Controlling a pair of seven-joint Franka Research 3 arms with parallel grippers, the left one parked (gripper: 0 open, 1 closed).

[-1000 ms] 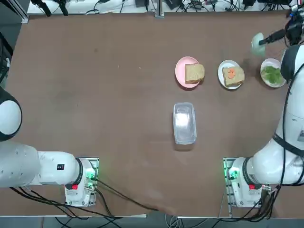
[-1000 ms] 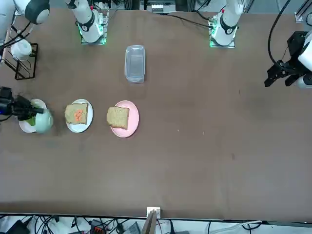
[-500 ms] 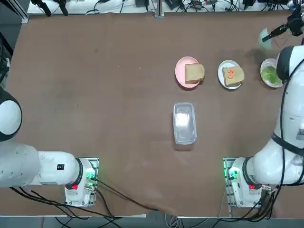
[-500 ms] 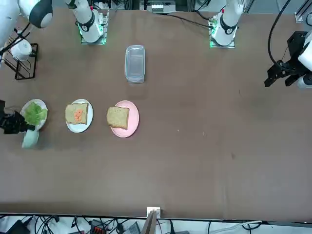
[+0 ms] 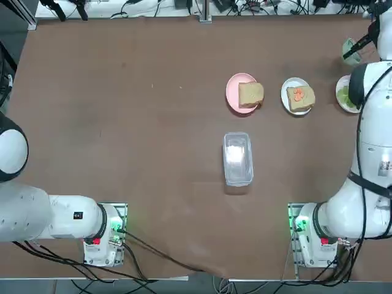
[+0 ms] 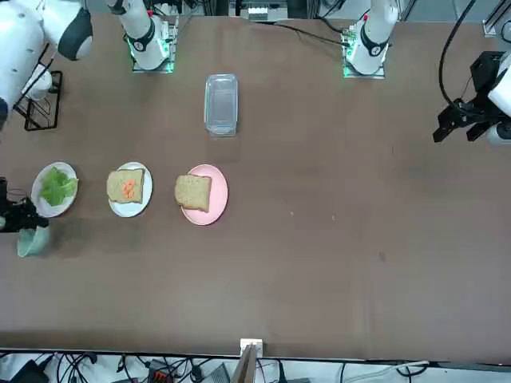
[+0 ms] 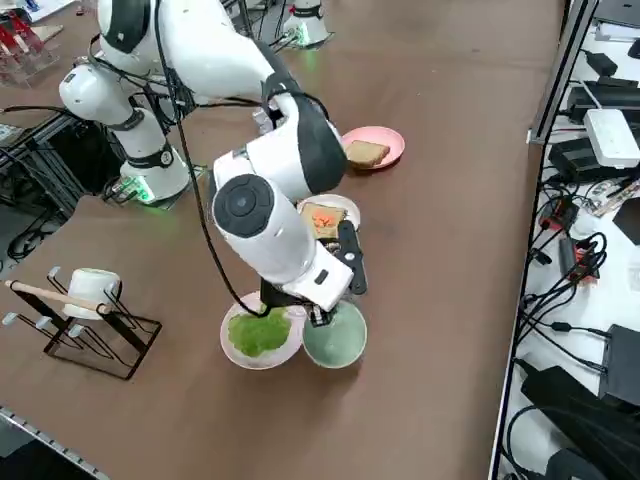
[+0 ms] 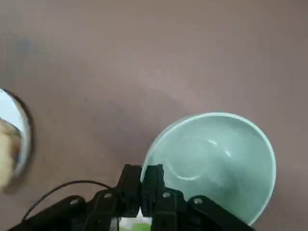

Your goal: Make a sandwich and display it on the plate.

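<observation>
right gripper (image 8: 142, 179): fingers pinched tight on the rim of a pale green bowl (image 8: 216, 163), bowl held mouth-up and empty, just beside the lettuce plate (image 7: 262, 338), close to the worktop's far right corner as seen from the robot's side; contact between bowl and worktop not discernible.
lettuce plate: small, pale, round, carrying green leaves (image 6: 56, 187); by the right edge of the worktop.
white plate (image 5: 286, 92): next along the row toward the middle, bearing one bread slice (image 5: 301, 99) topped with a small orange piece (image 5: 298, 94).
pink plate (image 5: 233, 90): next along again, bearing a second, bare bread slice (image 5: 251, 94), overhanging the plate's rim toward the white plate.
clear lidded container (image 5: 237, 158): alone near mid-worktop, on the robot's side of the plate row, well apart from it.
wire rack (image 7: 88, 325) with a white cup: on the worktop, by the right edge.
sandwich: not assembled; slices on separate plates, leaves on a third.
</observation>
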